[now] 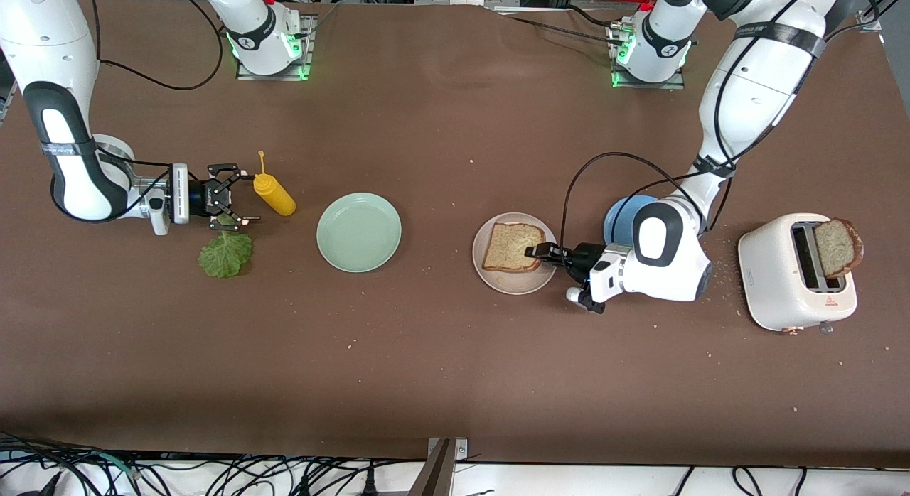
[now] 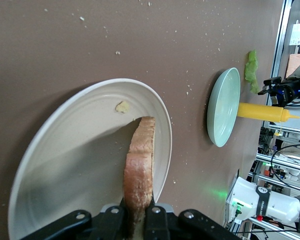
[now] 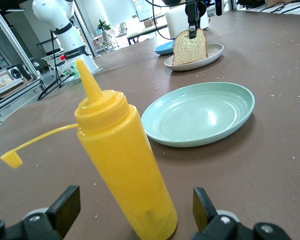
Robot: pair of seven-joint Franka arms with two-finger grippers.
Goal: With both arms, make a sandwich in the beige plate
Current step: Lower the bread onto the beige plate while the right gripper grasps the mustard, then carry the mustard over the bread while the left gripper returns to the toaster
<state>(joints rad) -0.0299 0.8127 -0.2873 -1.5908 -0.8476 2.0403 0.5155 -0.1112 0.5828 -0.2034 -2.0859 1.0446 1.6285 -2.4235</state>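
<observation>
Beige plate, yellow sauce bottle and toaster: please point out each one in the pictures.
beige plate [image 1: 490,279], front view, bare rim nearest the camera.
yellow sauce bottle [image 3: 127,170], right wrist view, middle of its body.
toaster [image 1: 778,283], front view, white side wall.

The left gripper [image 1: 532,252] hangs over the beige plate [image 1: 513,282], its fingers pinched on the edge of a slice of bread [image 1: 510,246] that rests on the plate. A blue plate [image 1: 620,217] lies just beside this arm's wrist, and a white toaster [image 1: 795,272] with a second bread slice [image 1: 837,247] standing in its slot sits toward the left arm's end of the table. The right gripper [image 1: 237,195] has its fingers spread wide beside a yellow squeeze bottle [image 1: 274,194]. A lettuce leaf [image 1: 225,252] lies just nearer the camera than that gripper, and a mint-green plate [image 1: 359,232] sits between the two grippers.
</observation>
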